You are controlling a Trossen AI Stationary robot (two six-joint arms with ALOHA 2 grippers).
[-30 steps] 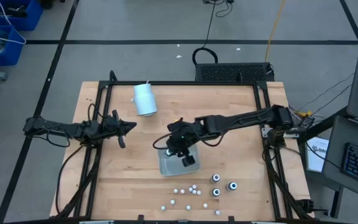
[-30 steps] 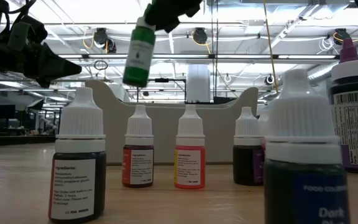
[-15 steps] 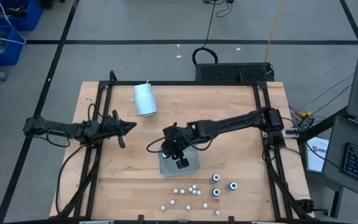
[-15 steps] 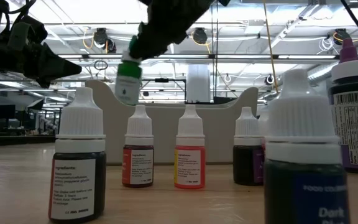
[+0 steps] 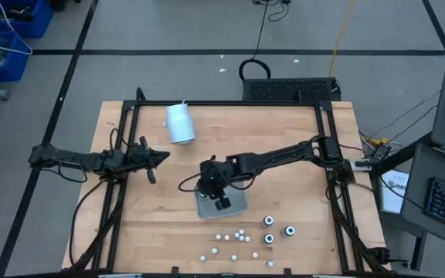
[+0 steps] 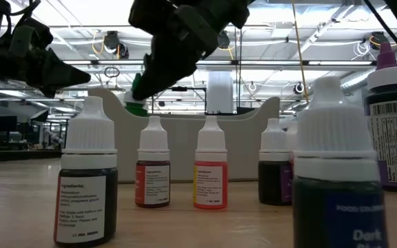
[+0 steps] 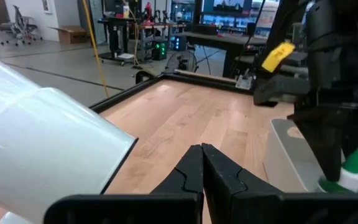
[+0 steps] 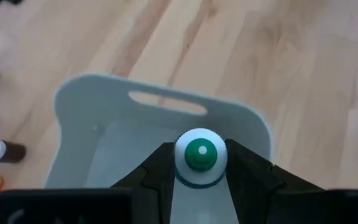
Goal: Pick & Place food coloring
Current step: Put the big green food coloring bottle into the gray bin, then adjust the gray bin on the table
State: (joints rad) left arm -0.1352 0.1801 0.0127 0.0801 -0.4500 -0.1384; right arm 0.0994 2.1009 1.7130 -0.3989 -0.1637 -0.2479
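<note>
Now the right gripper (image 8: 201, 163), jaws clamped on the green bottle (image 8: 200, 156), has descended from well above to the grey tray (image 8: 160, 109), the bottle dipping behind its rim. Release appears imminent. Remaining bottles (image 5: 240, 233) stand near the front edge. Left gripper (image 5: 161, 158) waits at left, jaws shut.

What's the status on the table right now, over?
Right gripper shut on green bottle, over grey tray. Left gripper shut, idle by left edge. Remaining bottles in front of the tray. Nothing in the way.
</note>
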